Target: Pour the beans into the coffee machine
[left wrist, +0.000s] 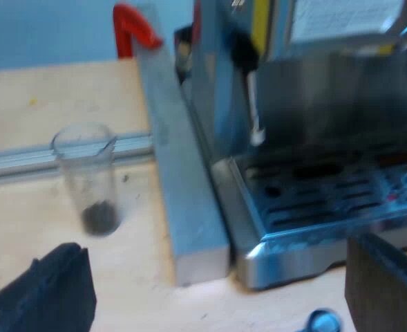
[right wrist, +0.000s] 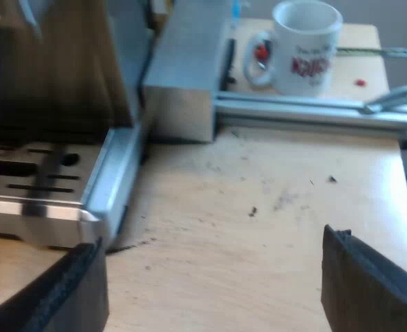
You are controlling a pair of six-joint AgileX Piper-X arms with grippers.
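Observation:
A clear measuring glass (left wrist: 87, 178) stands upright on the wooden table with a small heap of dark beans at its bottom. My left gripper (left wrist: 220, 294) is open and low over the table, a short way from the glass and from the espresso machine's (left wrist: 314, 138) drip tray corner. Nothing sits between its fingers (left wrist: 48, 290). My right gripper (right wrist: 210, 290) is open too, hovering over bare wood beside the machine's other tray corner (right wrist: 86, 207). Its fingers (right wrist: 365, 287) hold nothing.
Aluminium bars (left wrist: 172, 173) run along the machine's sides and across the table (right wrist: 314, 111). A white mug (right wrist: 300, 45) with red print stands beyond the far bar. A red object (left wrist: 130, 28) stands behind the near bar. A small blue round thing (left wrist: 323, 322) lies near my left gripper's right finger.

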